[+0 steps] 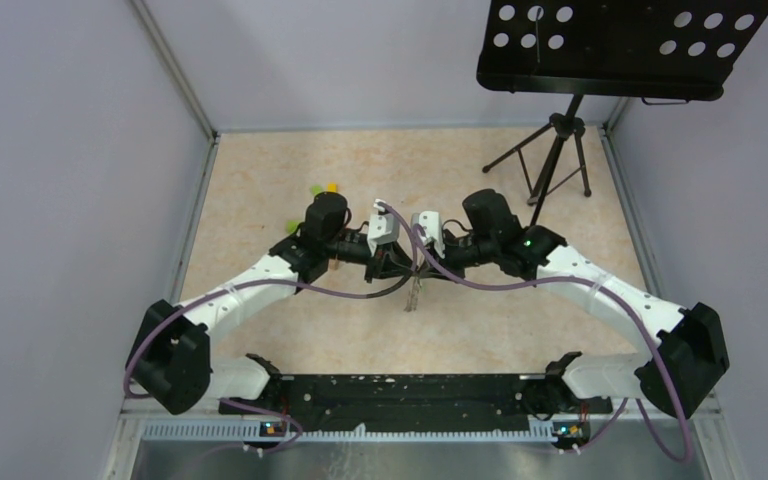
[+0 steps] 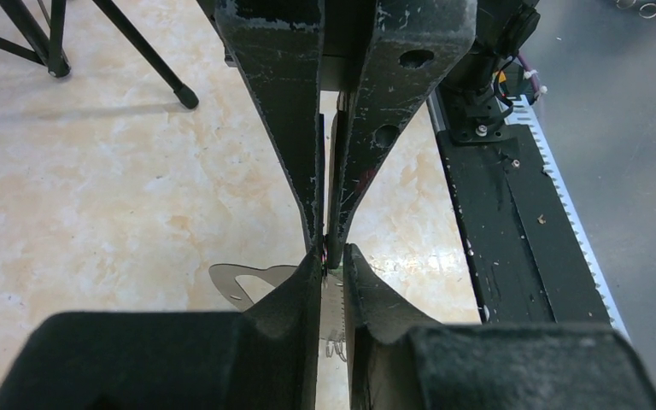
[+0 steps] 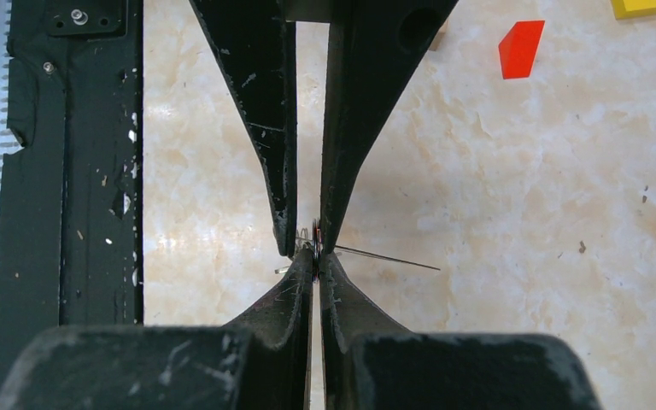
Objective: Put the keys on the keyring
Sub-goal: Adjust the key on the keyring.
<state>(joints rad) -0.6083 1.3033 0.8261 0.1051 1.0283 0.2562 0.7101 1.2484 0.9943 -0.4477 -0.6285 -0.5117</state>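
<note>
Presently, above the middle of the table (image 1: pixel 260 210), the right gripper (image 3: pixel 317 254) clamps the keyring (image 2: pixel 335 171) edge-on, while the left gripper (image 2: pixel 333 260), tip-to-tip opposite, sets narrow jaws about the keys (image 2: pixel 243 286) hanging just below; firm grip unconfirmed.

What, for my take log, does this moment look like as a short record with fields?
left hand: fingers narrowly parted around one of the keys; whether it is clamped cannot be told
right hand: shut, with a thin dark loop, apparently the keyring, at its tips
hands: tip to tip over the table
keys: bunch hanging below the meeting hands
strays: red block, yellow block
backdrop: music stand
</note>
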